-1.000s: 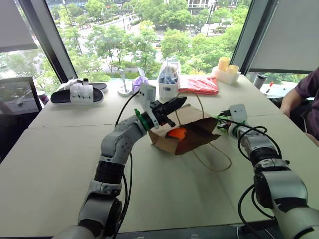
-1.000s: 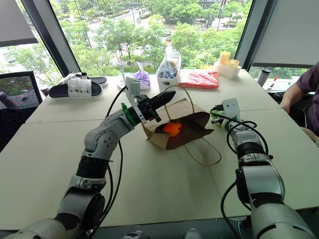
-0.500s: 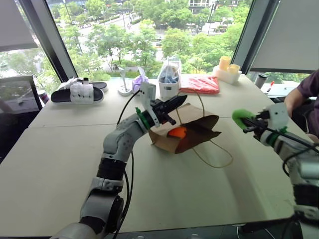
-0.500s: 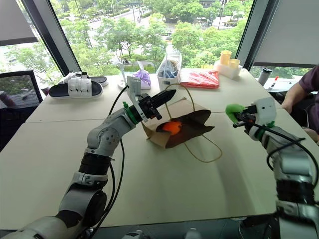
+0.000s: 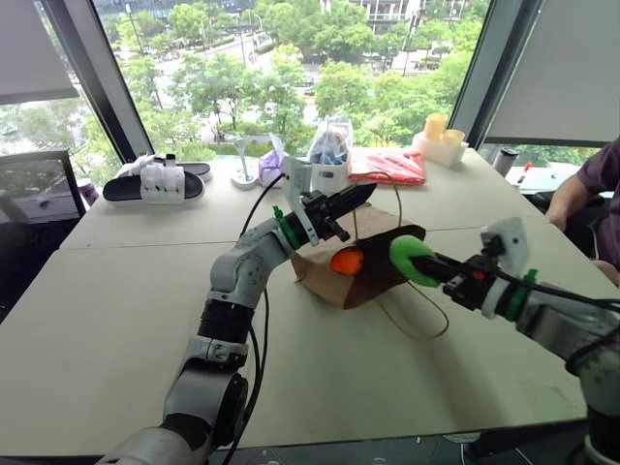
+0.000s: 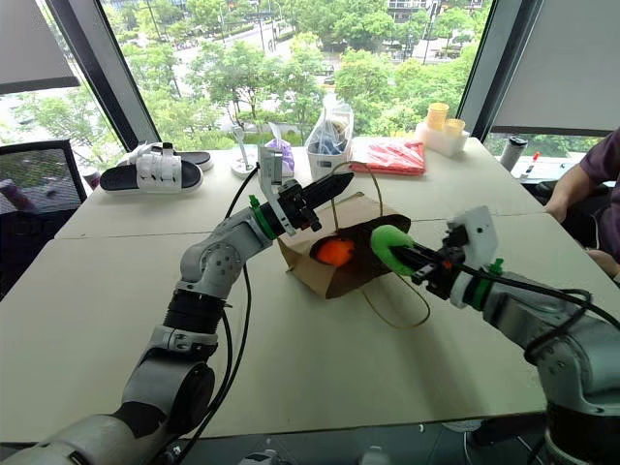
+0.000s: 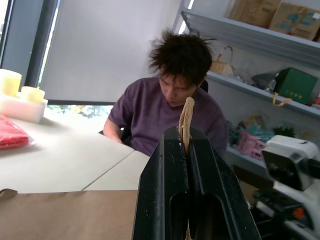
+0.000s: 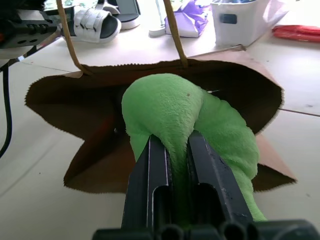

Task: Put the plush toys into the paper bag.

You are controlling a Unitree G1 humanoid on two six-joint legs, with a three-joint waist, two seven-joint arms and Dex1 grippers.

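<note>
1. Now, your paper bag (image 5: 360, 266) lay on its side on the bench (image 5: 116, 291), mouth facing the robot's right.
2. Your left hand (image 5: 351, 201) was above the bag's upper edge, fingers pressed together on one cord handle (image 7: 186, 120), holding the mouth wide.
3. Inside the bag, near its mouth, the orange plush toy (image 6: 335, 252) rested against the lower wall.
4. Your right hand (image 8: 175, 150) was just in front of the bag's mouth, pinching the green plush toy (image 8: 170, 110) between its fingers; the toy hung at the opening, clear of the bench.
5. Beyond the bag sat a white bin with a clear plastic bag (image 5: 329, 160), a red packet (image 5: 387, 165) and a pair of sandals (image 5: 155, 182).
6. Off to the right of the bag, a person in a purple shirt (image 7: 165, 120) sat at the bench.
</note>
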